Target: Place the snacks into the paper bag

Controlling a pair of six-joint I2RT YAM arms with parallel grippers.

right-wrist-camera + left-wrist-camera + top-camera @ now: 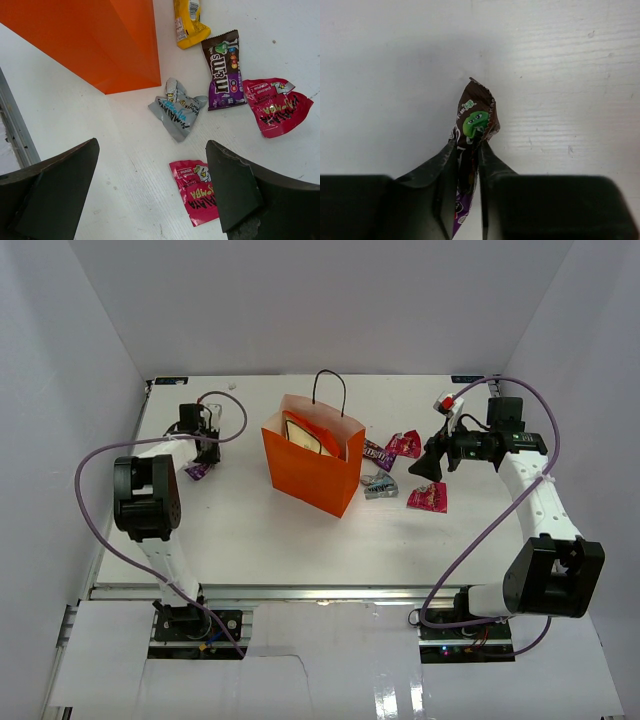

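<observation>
The orange paper bag (312, 470) stands upright mid-table with the cream-and-orange chip bag (305, 435) inside it. My left gripper (204, 456) is at the far left, shut (468, 143) on a dark brown candy packet (475, 112) with a green figure, at the table surface. My right gripper (426, 466) is open and empty (152, 146), hovering above the packets right of the bag (100, 40): a silver-blue one (177, 110), a magenta one (200, 192) just inside the right finger, a second magenta one (275, 105), and a dark brown one (224, 70).
A yellow packet (187, 22) lies beside the bag's far corner. One of the bag's black cord handles (330, 390) sticks up above its rim. White walls close in the table on three sides. A metal rail (300, 592) runs along the near edge.
</observation>
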